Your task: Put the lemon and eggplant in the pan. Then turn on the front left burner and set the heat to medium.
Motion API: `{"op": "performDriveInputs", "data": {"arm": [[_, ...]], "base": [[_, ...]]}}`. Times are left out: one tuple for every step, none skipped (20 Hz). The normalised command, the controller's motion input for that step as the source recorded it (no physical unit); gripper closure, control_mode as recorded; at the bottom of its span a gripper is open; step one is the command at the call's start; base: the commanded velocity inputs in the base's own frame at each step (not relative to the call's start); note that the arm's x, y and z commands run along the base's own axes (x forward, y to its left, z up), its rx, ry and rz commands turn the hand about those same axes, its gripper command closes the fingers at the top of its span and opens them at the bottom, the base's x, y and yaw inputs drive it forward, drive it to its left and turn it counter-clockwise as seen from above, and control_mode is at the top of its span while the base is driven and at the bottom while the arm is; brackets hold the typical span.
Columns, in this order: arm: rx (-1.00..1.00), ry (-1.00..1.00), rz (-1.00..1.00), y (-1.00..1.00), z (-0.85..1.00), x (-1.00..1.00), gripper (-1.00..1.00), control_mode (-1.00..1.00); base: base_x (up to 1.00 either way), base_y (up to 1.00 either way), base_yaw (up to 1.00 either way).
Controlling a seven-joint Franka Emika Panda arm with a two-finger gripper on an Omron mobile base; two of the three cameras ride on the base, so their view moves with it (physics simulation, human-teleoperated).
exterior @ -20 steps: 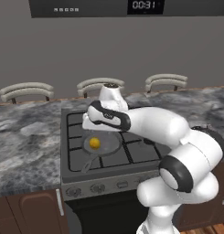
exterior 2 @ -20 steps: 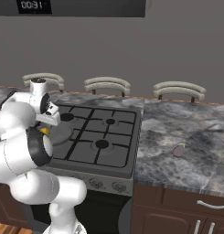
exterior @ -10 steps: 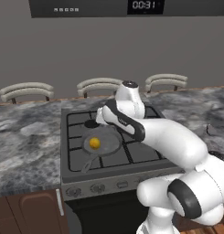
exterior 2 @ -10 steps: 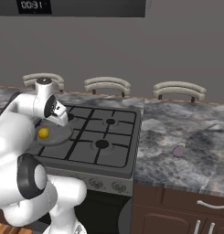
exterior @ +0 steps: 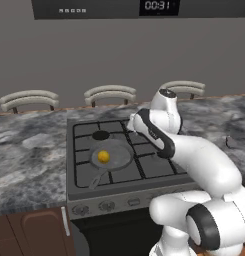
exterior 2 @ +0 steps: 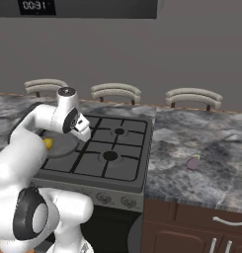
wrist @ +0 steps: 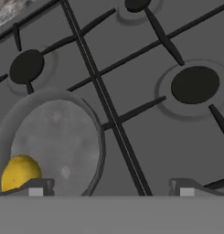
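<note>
The lemon (exterior: 103,157) lies inside the grey pan (exterior: 122,150), which stands on the stove over the front left burner and hides it. My gripper (exterior: 132,125) hovers over the middle of the stove, to the right of the pan, open with nothing in it. In the hand view the lemon (wrist: 19,172) rests at the pan's (wrist: 63,132) near side, left of the gripper (wrist: 111,189). The eggplant (exterior 2: 193,162) lies on the counter to the right of the stove, far from the gripper (exterior 2: 87,134).
The grey stove (exterior: 146,167) shows three bare dark burners (wrist: 194,84) and a row of knobs (exterior: 107,205) on its front panel. The pan's handle (exterior: 95,180) points toward the stove's front edge. Marbled counter (exterior 2: 206,143) runs on both sides.
The arm has swung right, away from above the pan toward the stove's middle. The lemon stays in the pan.
</note>
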Motion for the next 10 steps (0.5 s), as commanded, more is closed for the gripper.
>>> {"op": "performDriveInputs", "data": {"arm": [[0.08,0.0,-0.16,-0.88,0.0,0.0,-1.0,-1.0],[0.09,0.0,-0.16,-0.89,0.0,0.0,-1.0,-1.0],[0.09,0.0,-0.15,-0.89,0.0,0.0,-1.0,-1.0],[0.09,0.0,-0.14,-0.9,0.0,0.0,-1.0,-1.0],[0.09,0.0,-0.13,-0.86,0.0,0.0,-1.0,-1.0],[0.09,0.0,-0.12,-0.82,0.0,0.0,-1.0,-1.0],[0.09,0.0,-0.11,-0.81,0.0,0.0,-1.0,-1.0],[0.08,0.0,-0.11,-0.77,0.0,0.0,-1.0,-1.0],[0.07,0.0,-0.11,-0.71,0.0,0.01,-1.0,-1.0],[0.06,0.0,-0.11,-0.69,0.0,0.02,-1.0,-1.0]], "base": [[0.0,0.0,0.0],[0.0,0.0,0.0],[0.0,0.0,0.0],[0.0,0.0,0.0],[0.0,0.0,0.0],[0.0,0.0,0.0],[0.0,0.0,0.0],[0.0,0.0,0.0],[0.0,0.0,0.0],[0.0,0.0,0.0]]}}
